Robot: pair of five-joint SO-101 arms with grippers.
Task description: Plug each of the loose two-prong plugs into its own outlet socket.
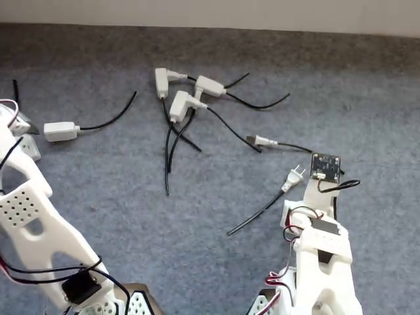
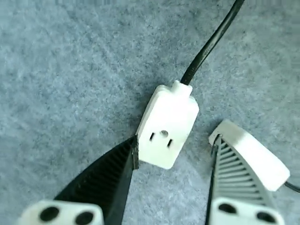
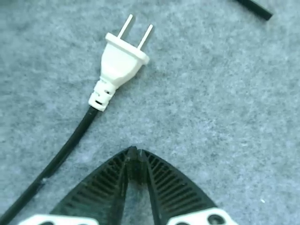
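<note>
Left: socket [image 2: 168, 126] lies flat on grey mat [image 1: 118, 197], slotted face toward the left claw [image 2: 176, 145]. The claw is wide and straddles the socket; the black finger touches one corner, the white finger is just clear.
Socket likely light hard plastic that will slide on felt when pushed, so pinch across its long flat sides and keep the face free.
Middle: three more sockets [image 1: 178, 105] in a bunch, cords tangled; cannot tell if filled.
Right: small plug [image 1: 262, 140], then plug [image 3: 121, 61] lying flat, prongs pointing away from the right claw [image 3: 137, 157]. That claw is closed, empty, near the plug.
Plug likely light, smooth and rigid, and its springy cord [image 3: 61, 150] may twist it. Grip the body's flat sides behind the flange, not the prongs.
Writing: none readable.
</note>
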